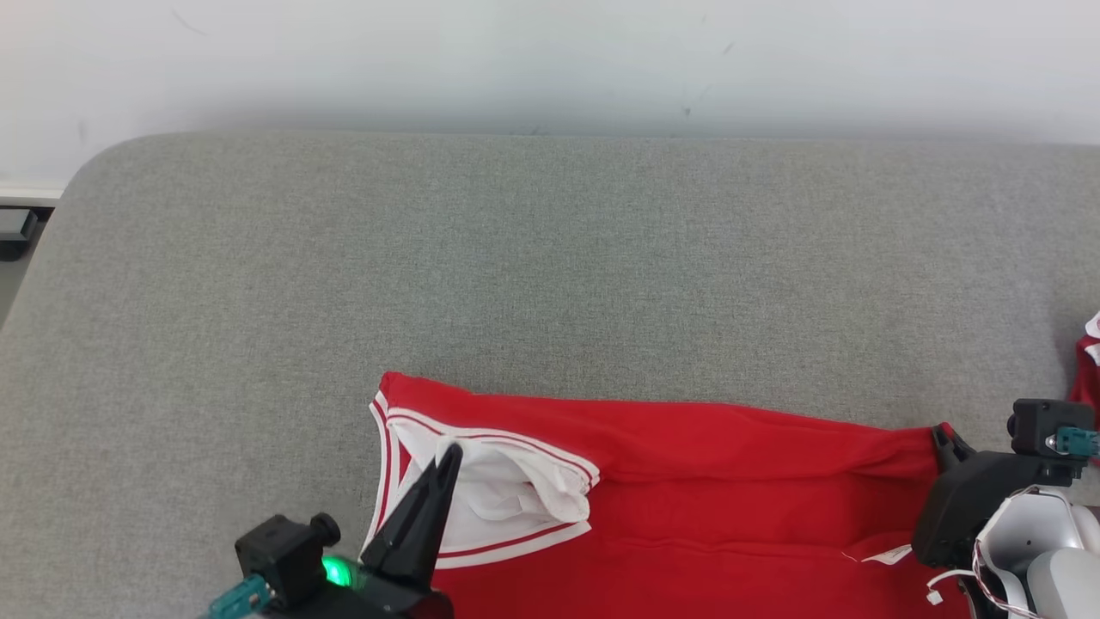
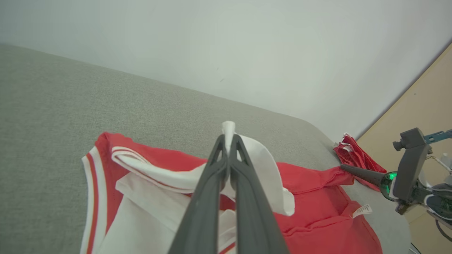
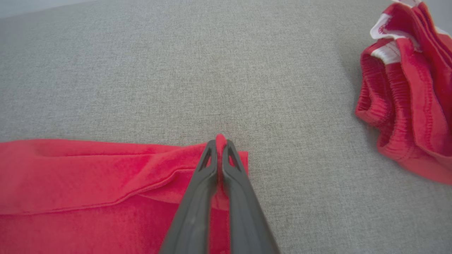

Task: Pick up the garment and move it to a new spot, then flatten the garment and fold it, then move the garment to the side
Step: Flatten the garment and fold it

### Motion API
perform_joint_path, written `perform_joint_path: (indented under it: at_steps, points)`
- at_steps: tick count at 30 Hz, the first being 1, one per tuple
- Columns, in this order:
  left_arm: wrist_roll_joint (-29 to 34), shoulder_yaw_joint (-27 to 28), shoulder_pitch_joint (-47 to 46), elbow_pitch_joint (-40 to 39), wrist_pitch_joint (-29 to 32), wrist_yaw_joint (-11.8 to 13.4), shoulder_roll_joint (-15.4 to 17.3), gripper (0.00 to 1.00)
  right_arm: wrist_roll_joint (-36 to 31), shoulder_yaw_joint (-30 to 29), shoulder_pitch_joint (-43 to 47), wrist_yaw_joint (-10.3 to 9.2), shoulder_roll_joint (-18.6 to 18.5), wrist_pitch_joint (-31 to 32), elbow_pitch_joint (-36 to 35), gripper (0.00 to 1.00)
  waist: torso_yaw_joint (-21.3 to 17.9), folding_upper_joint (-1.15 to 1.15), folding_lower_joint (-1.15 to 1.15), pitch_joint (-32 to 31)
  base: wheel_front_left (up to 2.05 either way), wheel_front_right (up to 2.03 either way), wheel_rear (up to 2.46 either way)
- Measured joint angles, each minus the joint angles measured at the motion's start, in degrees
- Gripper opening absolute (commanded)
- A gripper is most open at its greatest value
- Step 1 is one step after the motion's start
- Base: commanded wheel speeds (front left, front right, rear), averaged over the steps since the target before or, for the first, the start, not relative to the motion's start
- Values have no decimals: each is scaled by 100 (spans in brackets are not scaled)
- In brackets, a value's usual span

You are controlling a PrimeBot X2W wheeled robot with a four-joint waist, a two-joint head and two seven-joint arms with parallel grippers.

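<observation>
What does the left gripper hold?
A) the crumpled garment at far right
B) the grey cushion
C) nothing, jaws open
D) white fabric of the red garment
D: the left gripper is shut on a white flap of the red garment, fabric poking past its tips.

Bright, soft, even light with no glare. A diffuse shadow band lies where the grey woven fabric surface (image 1: 550, 258) meets the white wall (image 1: 550, 60). Folds of the red, white-trimmed garment (image 1: 687, 481) shade only faintly. Wrist views bow at their edges, and the long dark fingers (image 3: 190, 218) blur near the lens.

Grey cushion (image 1: 550, 258), crumpled red cloth (image 3: 406, 106)
</observation>
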Motion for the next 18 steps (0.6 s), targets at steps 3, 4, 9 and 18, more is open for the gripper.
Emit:
perform_joint_path:
  at_steps: [3,4,9,18]
  points:
    - [-130,-36,81,-1,0,-1,-13,0,-1,18,15,2,-29,49,3,0,7,0,0,5,0,0,0]
    - [-141,-45,82,-11,0,-1,-12,0,-1,19,20,2,-36,51,3,0,10,0,0,7,0,0,0]
    - [-258,-74,273,-55,0,-3,-22,0,-41,4,36,2,-85,99,-15,0,18,0,0,3,0,0,0]
    - [-471,-21,532,-83,1,-3,12,0,-59,-23,209,0,-127,200,-118,0,47,0,0,-2,0,0,0]
